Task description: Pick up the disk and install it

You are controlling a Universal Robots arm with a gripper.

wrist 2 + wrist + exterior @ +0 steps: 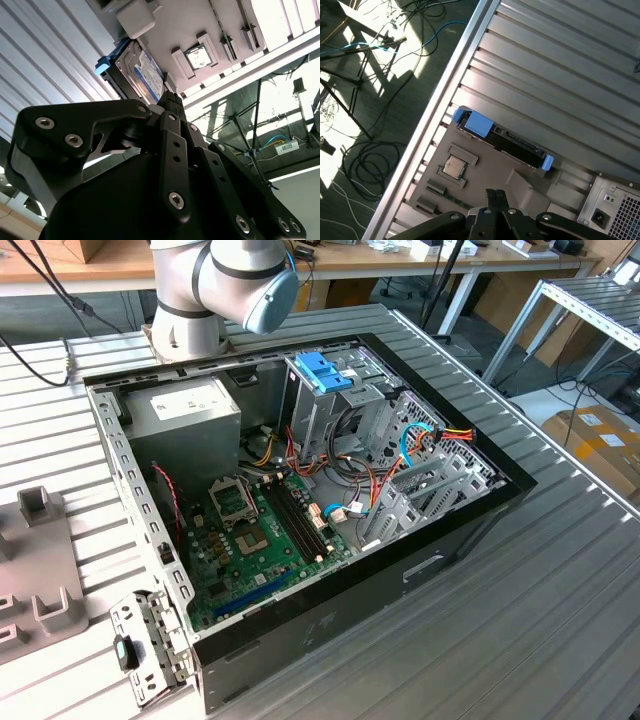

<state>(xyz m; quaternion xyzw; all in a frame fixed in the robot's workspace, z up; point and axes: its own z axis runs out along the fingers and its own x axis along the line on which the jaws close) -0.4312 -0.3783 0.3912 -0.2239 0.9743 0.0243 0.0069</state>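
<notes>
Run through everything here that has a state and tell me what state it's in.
gripper: shut, holding nothing.
disk: standing on its long edge in the grey tray, not gripped.
computer case: side open, inside exposed.
processor chip: sitting in a tray pocket.

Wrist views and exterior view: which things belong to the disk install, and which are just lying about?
Job: disk at the grey tray's edge; gripper, fingers shut, nearest that tray; open case; its drive cage.
Lying about: chip on the tray; floor cables; cardboard box.
</notes>
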